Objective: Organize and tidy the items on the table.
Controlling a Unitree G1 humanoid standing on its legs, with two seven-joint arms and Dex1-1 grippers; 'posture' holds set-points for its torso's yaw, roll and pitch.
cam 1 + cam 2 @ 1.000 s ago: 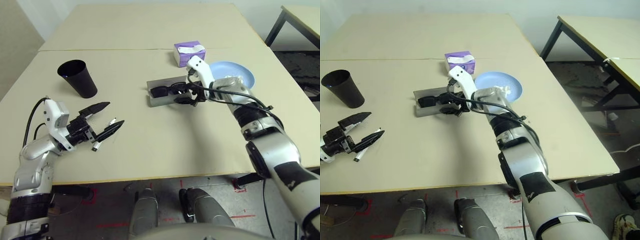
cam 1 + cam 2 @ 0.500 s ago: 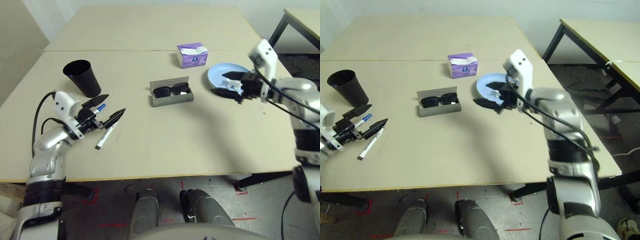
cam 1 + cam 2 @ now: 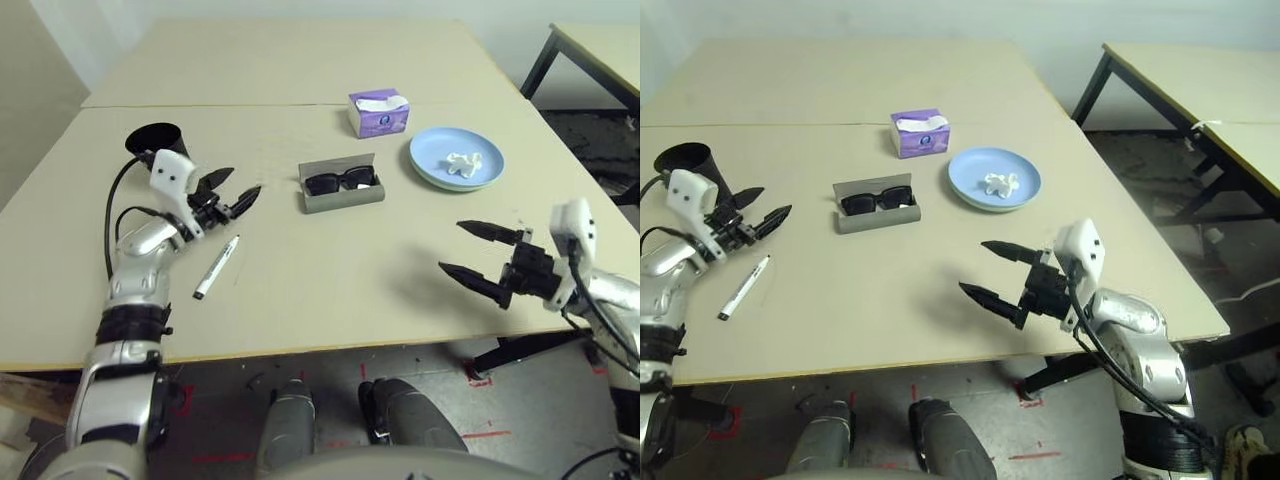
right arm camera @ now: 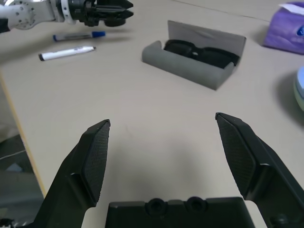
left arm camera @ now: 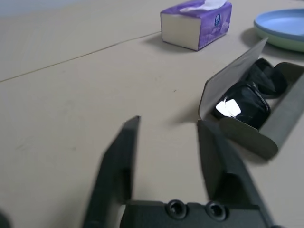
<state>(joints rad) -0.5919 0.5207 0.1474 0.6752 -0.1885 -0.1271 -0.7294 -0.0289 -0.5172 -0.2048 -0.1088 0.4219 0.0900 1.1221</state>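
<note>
My left gripper (image 3: 246, 180) hovers open, its jaws narrowly apart and holding nothing, just right of the black cup (image 3: 150, 138). A black-capped marker (image 3: 216, 267) lies on the table (image 3: 330, 290) in front of it. The blue-capped marker (image 4: 76, 36) lies on the table close to that gripper. Black sunglasses (image 3: 340, 182) rest in the open grey glasses case (image 3: 345, 197). The crumpled tissue (image 3: 462, 162) sits on the light-blue plate (image 3: 425, 165), which is stacked on a light-green plate (image 5: 285, 45). My right gripper (image 3: 450, 245) hangs wide open over the table's front right.
A purple tissue box (image 3: 378, 112) stands behind the glasses case. A thin seam (image 3: 250, 106) crosses the far part of the table. A dark-legged table (image 3: 1200, 90) stands to the right, beyond a gap of floor.
My right arm has pulled back from the glasses case, past the plate, to the front right. My left gripper has moved up beside the cup and narrowed its jaws. The camera has shifted.
</note>
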